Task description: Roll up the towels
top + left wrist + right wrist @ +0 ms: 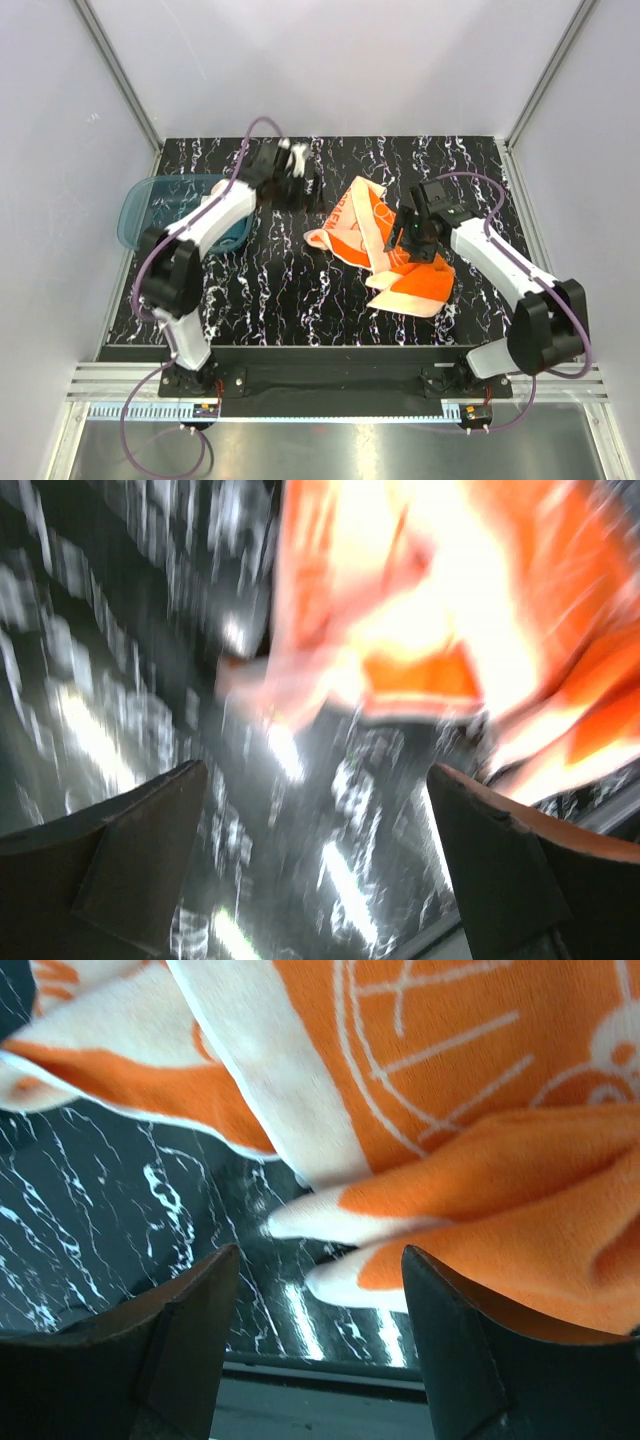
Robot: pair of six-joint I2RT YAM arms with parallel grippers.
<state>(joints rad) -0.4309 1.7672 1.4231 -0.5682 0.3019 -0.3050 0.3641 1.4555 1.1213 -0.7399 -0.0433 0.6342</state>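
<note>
An orange towel (385, 250) with a cream reverse and white print lies crumpled and partly folded on the black marble table (270, 290), right of centre. My right gripper (412, 240) hovers over its right half, open. In the right wrist view the gripper (320, 1275) has nothing between its fingers, and the towel (480, 1080) has folded edges lying just past the right fingertip (440, 1280). My left gripper (310, 190) stands open beside the towel's far left corner. The blurred left wrist view shows the gripper (315, 810) wide open above bare table, with the towel (420, 630) ahead.
A translucent blue plastic tray (150, 210) sits at the table's left edge, partly behind my left arm. White walls and metal frame posts close in the table on three sides. A rail runs along the near edge.
</note>
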